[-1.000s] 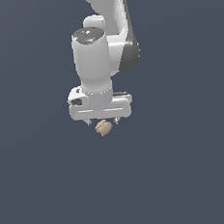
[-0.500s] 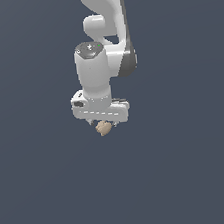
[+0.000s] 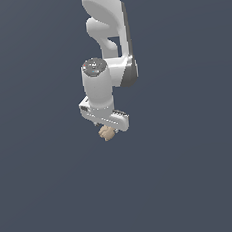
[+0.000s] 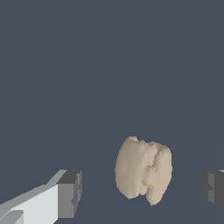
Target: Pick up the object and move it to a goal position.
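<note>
From the wrist view I see one dark finger pad (image 4: 70, 192) at one side, then the object (image 4: 143, 170), a lumpy tan lump, then the other pad at the far edge. Clear gaps show on both sides of the lump, so the gripper (image 4: 142, 192) is spread apart, touching nothing. In the exterior view the white arm (image 3: 107, 33) hangs down mid-frame, with the object (image 3: 106, 133) just under the gripper (image 3: 108, 130) against plain dark grey.
</note>
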You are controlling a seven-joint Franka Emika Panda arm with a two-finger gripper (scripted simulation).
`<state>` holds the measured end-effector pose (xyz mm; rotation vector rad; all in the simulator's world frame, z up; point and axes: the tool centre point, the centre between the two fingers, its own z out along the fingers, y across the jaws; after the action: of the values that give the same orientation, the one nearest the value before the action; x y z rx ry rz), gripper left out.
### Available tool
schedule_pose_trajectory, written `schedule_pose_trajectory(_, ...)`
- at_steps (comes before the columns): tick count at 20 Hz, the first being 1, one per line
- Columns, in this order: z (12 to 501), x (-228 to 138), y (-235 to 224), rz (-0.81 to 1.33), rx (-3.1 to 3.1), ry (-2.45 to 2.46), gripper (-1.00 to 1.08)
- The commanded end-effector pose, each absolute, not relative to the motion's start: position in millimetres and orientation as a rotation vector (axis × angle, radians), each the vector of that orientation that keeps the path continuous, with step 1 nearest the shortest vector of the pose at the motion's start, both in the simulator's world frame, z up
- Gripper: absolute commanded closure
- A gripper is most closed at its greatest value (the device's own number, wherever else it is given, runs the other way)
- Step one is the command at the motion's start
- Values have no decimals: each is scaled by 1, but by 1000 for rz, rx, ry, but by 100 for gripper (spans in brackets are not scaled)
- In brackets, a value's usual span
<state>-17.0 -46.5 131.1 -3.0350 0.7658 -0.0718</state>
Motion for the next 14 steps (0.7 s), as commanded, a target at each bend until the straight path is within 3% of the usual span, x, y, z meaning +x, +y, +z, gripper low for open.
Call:
schedule_pose_trajectory(1, 120, -26, -48, -52, -3010, 866, -92)
schedule_pose_trajectory(14, 92, -52, -52, -1, -2934, 1121, -92)
